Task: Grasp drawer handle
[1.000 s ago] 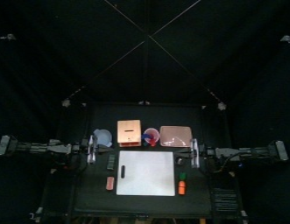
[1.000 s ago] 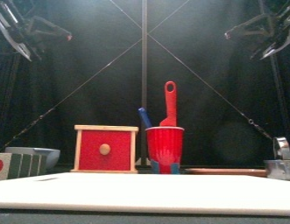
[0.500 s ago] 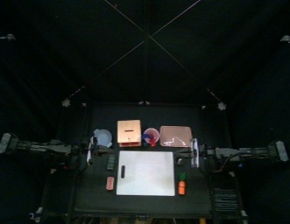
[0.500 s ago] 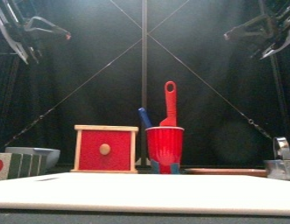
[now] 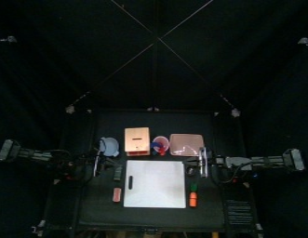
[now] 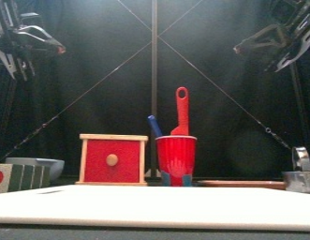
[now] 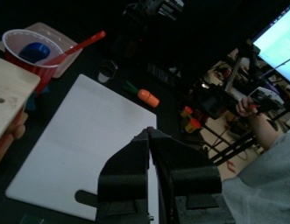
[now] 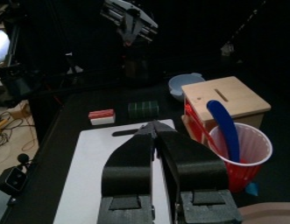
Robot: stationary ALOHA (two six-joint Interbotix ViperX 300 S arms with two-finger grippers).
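A small wooden box [image 6: 113,159] with a red drawer front and a pale round knob handle [image 6: 112,160] stands at the back left of the table. It also shows in the top view [image 5: 139,142] and the right wrist view [image 8: 235,96]. My left gripper [image 6: 26,42] hangs high above the table's left side, shut and empty, jaws together in the left wrist view [image 7: 148,133]. My right gripper [image 6: 270,37] hangs high on the right, shut and empty, jaws together in the right wrist view [image 8: 155,129]. Both are far from the knob.
A red cup [image 6: 176,155] with a red spatula [image 6: 181,108] and a blue utensil [image 8: 223,122] stands right of the box. A white board [image 5: 156,183] lies in front. A blue bowl [image 5: 109,146], pink tray [image 5: 186,144], green striped block and metal cup [image 6: 299,178] stand around. A person [image 7: 270,131] sits beyond the curtains.
Both arms have shifted slightly high above the table; the grippers have turned a little in the front view. Nothing on the table has moved.
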